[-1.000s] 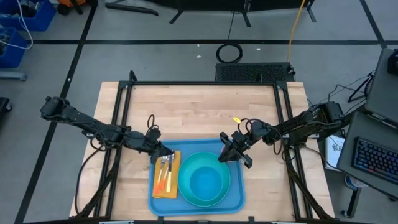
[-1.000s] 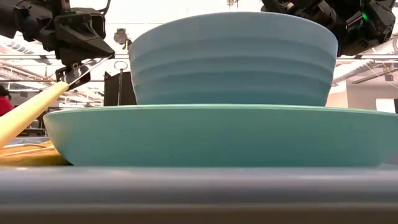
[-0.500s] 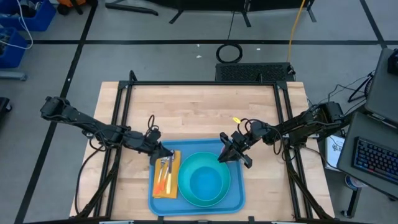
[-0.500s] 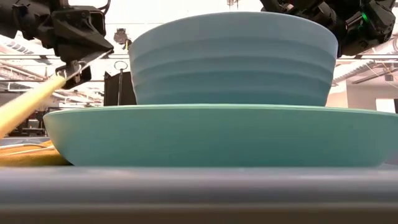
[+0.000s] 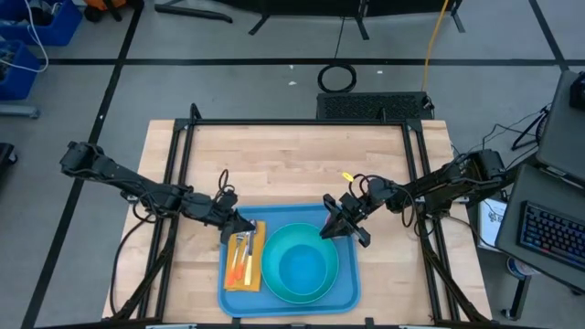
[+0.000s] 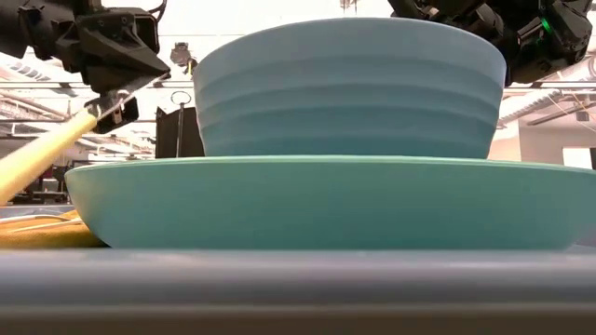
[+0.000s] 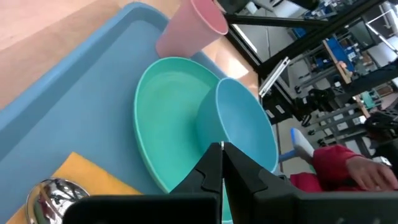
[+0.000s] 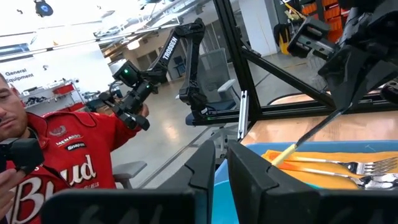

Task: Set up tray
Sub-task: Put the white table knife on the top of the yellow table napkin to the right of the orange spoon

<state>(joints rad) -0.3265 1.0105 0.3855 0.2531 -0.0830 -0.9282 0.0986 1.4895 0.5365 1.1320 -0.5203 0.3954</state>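
Wooden table (image 5: 302,155) is bearing tray (image 5: 352,291); left gripper (image 5: 239,226) is pinching yellow-handled utensil (image 6: 42,156) over napkin (image 5: 256,265); next: lowering, releasing; right gripper (image 5: 335,226) narrowed above plate's edge, empty.

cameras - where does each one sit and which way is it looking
High view: overhead, straight down on the table; both arms show, left gripper over the napkin, right gripper above the plate's edge.
Low view: at tray level, looking across; bowl on plate fills it, arms at the top corners.
Left wrist view: behind its shut gripper, facing bowl, plate, pink cup.
Right wrist view: over the bowl's rim, facing the left arm, fork, a person beyond.
Shared: every view shows the bowl.
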